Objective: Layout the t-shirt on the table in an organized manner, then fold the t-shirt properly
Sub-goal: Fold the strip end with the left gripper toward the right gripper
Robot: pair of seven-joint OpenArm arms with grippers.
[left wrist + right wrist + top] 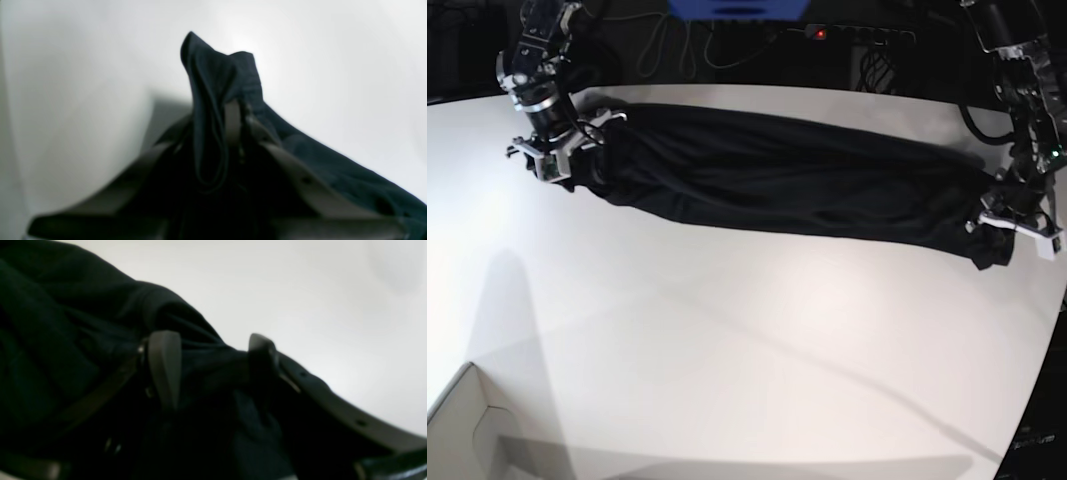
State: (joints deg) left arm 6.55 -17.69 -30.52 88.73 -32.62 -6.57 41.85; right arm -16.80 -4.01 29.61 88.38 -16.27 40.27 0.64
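While t-shirt (777, 185) spans table (727, 330), left claw (238, 110) pinches it; right claw (213, 350) spread around fabric.

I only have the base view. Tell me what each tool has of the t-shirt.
Observer: In the left wrist view the left tool is pinched shut on a bunched fold of the t-shirt.
Operator: Report the right one.
Observer: The right tool has its fingers spread apart, with black fabric lying between them.
Operator: Say what is past it.
Observer: Only bare white table beyond the cloth.
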